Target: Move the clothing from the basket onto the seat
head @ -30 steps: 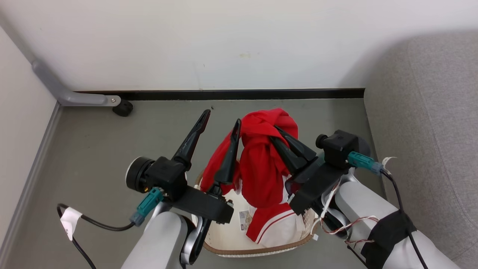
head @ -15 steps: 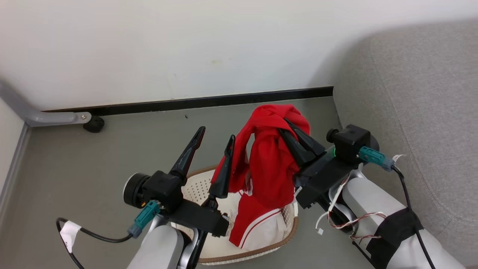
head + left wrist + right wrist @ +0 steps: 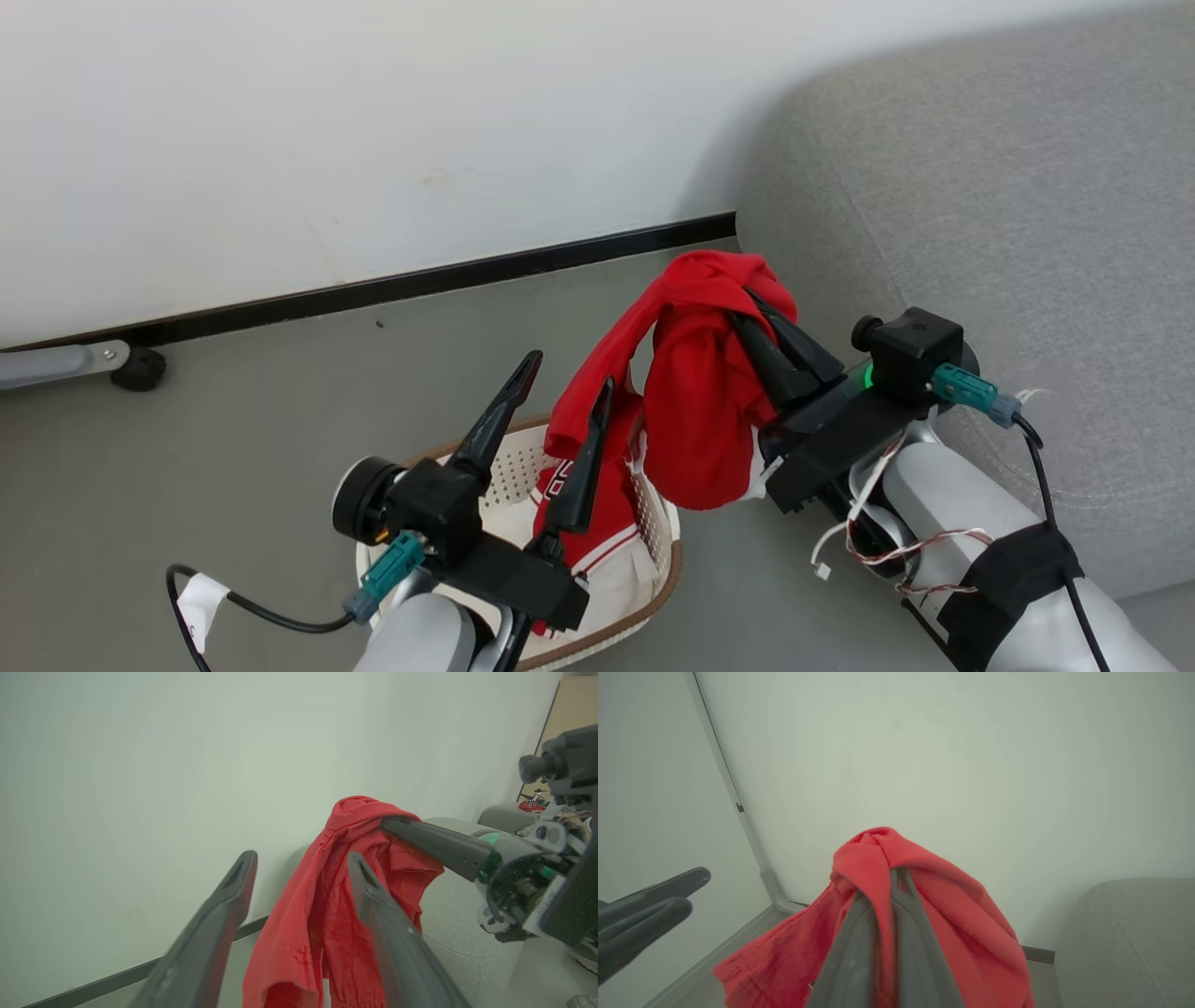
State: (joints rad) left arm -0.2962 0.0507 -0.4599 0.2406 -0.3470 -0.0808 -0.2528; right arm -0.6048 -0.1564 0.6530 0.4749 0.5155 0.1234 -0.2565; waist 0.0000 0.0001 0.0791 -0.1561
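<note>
Red clothing (image 3: 695,420) hung pinched in the right gripper (image 3: 744,313); the seat (image 3: 980,187) lay close on its right; the left gripper (image 3: 570,370) gaped empty, farther off.

Head looks down, wrists close, sharing clothing (image 3: 327,896)

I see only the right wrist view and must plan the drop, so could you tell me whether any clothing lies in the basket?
Observer: Yes, a striped garment lies in the basket.
Operator: Thanks; is the left tool holding anything?
Observer: No, the left tool stands open and empty above the basket.
Operator: Is my garment over the seat?
Observer: Not yet; the red garment hangs over floor, just short of the seat.
</note>
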